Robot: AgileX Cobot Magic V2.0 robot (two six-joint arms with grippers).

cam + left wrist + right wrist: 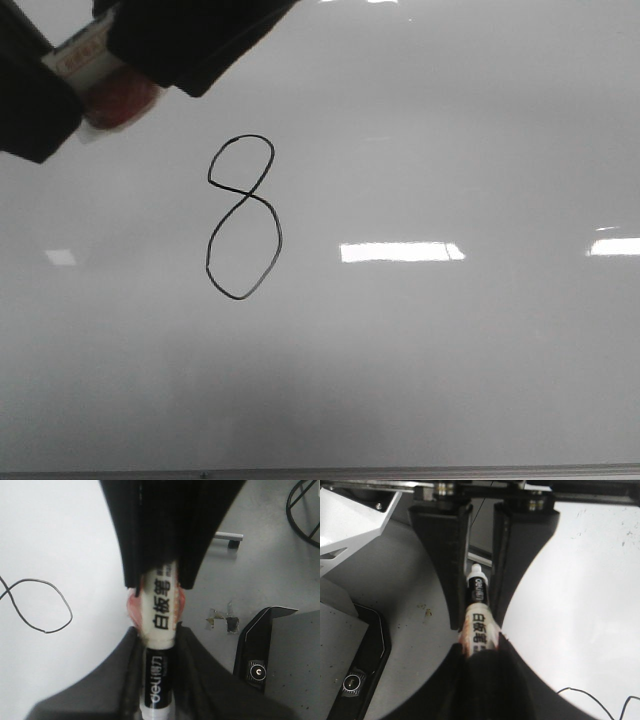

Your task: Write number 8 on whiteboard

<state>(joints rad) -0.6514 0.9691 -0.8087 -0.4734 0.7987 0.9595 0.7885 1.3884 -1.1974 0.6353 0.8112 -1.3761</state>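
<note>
The number 8 (243, 217), a thin black line, stands left of centre on the whiteboard (450, 150). At the top left of the front view, off the board's surface, both dark grippers meet on one marker (92, 62) with a white label and a red part. My left gripper (159, 655) is shut on the marker's black end (158, 680). My right gripper (480, 655) is shut on its labelled end (479, 630). Part of the 8's line shows in the left wrist view (60, 596) and in the right wrist view (580, 690). The marker's tip is hidden.
The whiteboard's thin dark bottom edge (320, 471) runs along the near side. Bright light reflections (400, 252) lie on the board. Beside the board are grey floor, a black device with a round button (257, 672) and a dark wire frame (305, 510).
</note>
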